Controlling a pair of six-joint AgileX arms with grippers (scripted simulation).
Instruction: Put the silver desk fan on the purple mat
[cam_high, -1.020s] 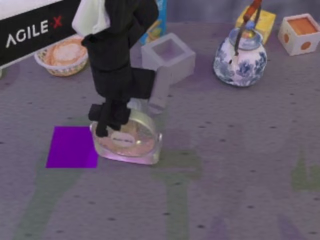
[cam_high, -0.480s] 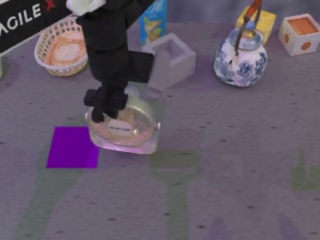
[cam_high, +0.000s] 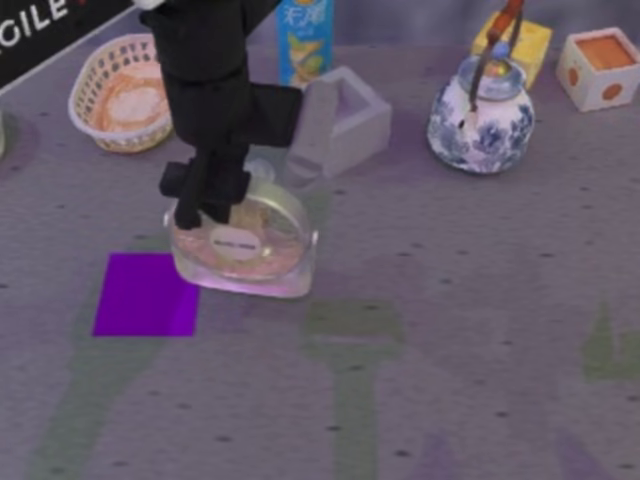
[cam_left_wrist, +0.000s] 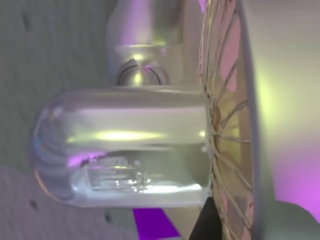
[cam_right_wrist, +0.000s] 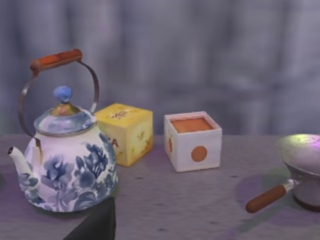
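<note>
The silver desk fan (cam_high: 245, 250) is upright, its wire grille, pinkish blades and white centre label toward the camera. My left gripper (cam_high: 200, 200) is shut on the fan's far left rim, reaching down from the far side. The purple mat (cam_high: 145, 294) lies flat just left of the fan, whose edge overlaps the mat's far-right corner in the top view. The left wrist view is filled by the fan's shiny motor housing (cam_left_wrist: 120, 145) and grille (cam_left_wrist: 227, 125), with a strip of purple mat (cam_left_wrist: 152, 224) beyond. My right arm is outside the top view.
Behind the fan stand a pale grey open box (cam_high: 340, 115), a wicker basket (cam_high: 120, 95) and a blue drink carton (cam_high: 305, 35). At the far right are a blue-and-white kettle (cam_high: 480, 115), a yellow box (cam_high: 525, 40) and a white-orange box (cam_high: 598, 65). A pan (cam_right_wrist: 300, 170) shows in the right wrist view.
The left gripper and the held fan have shifted a little left and toward the table's far side. The basket and drink carton are more uncovered now. The mat has not moved.
</note>
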